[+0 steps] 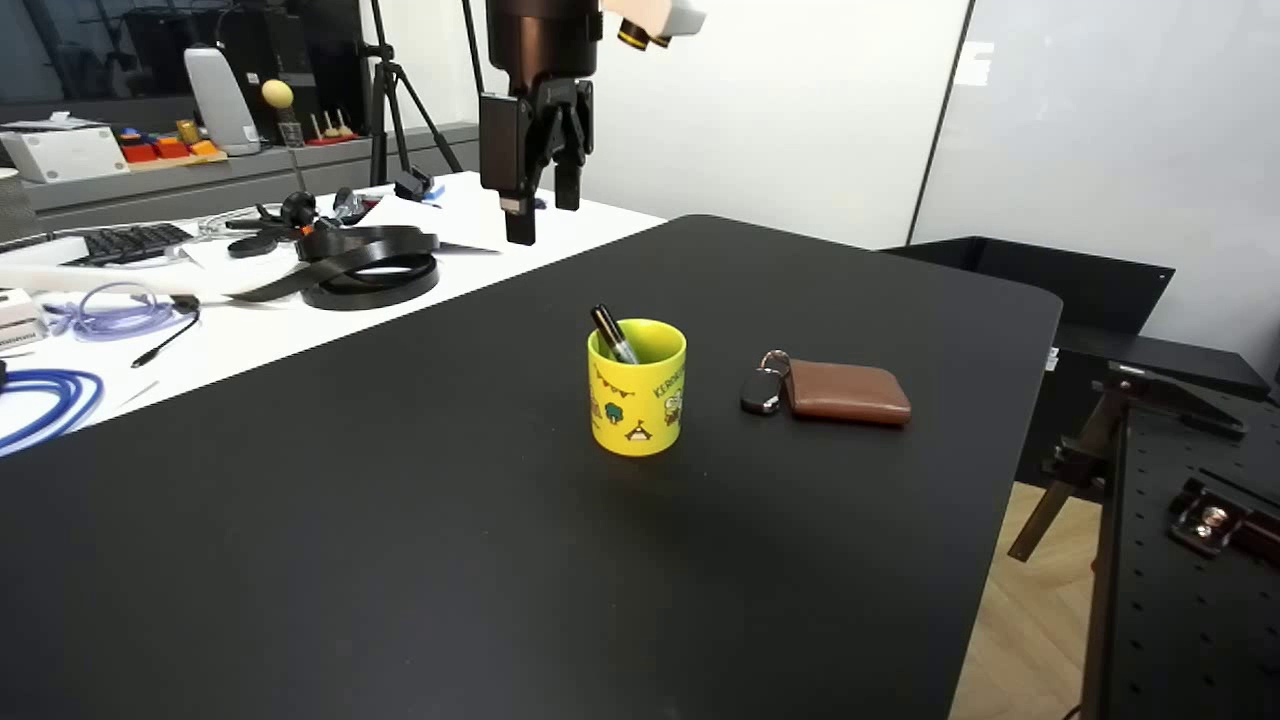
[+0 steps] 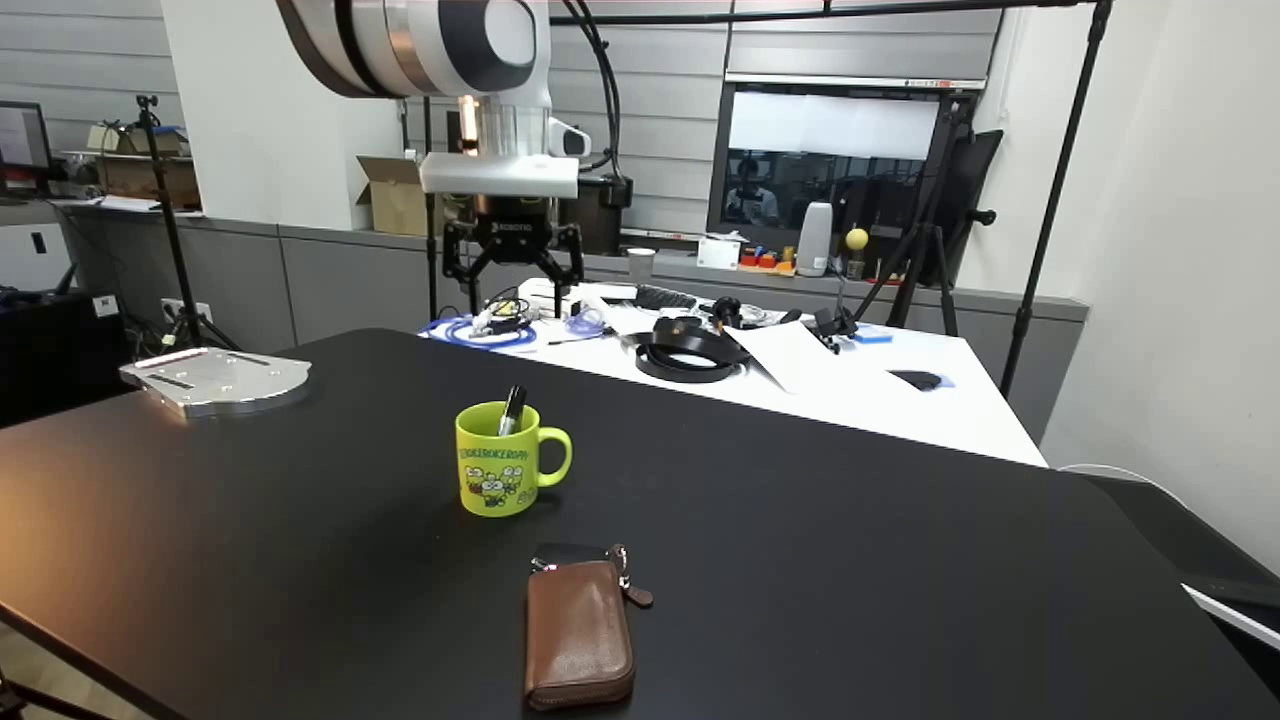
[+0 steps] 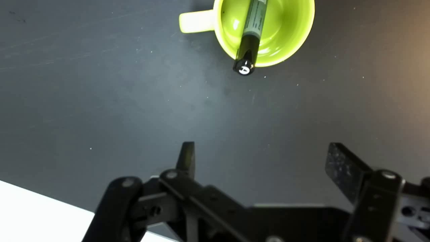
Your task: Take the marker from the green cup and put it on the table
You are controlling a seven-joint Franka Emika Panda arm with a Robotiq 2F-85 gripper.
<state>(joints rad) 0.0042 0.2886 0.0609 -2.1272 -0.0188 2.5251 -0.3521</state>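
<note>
The green cup [image 1: 637,412] stands upright on the black table [image 1: 350,560]; it also shows in an exterior view [image 2: 492,478] and the wrist view [image 3: 297,37]. The marker [image 1: 613,336] leans inside it, its black cap above the rim [image 2: 511,411]. In the wrist view the marker [image 3: 252,30] lies across the cup mouth with its cap over the lower rim. My gripper [image 1: 543,217] hangs well above the table, apart from the cup. It is open with nothing between its fingers [image 3: 262,145]. It also shows in an exterior view [image 2: 516,310]. The marker's lower end is hidden in the cup.
A brown wallet [image 1: 848,392] and a black key fob [image 1: 762,391] lie beside the cup. A metal plate [image 2: 230,380] sits at the table's edge. A white table [image 2: 850,405] with cables and black straps [image 2: 690,352] adjoins the black one.
</note>
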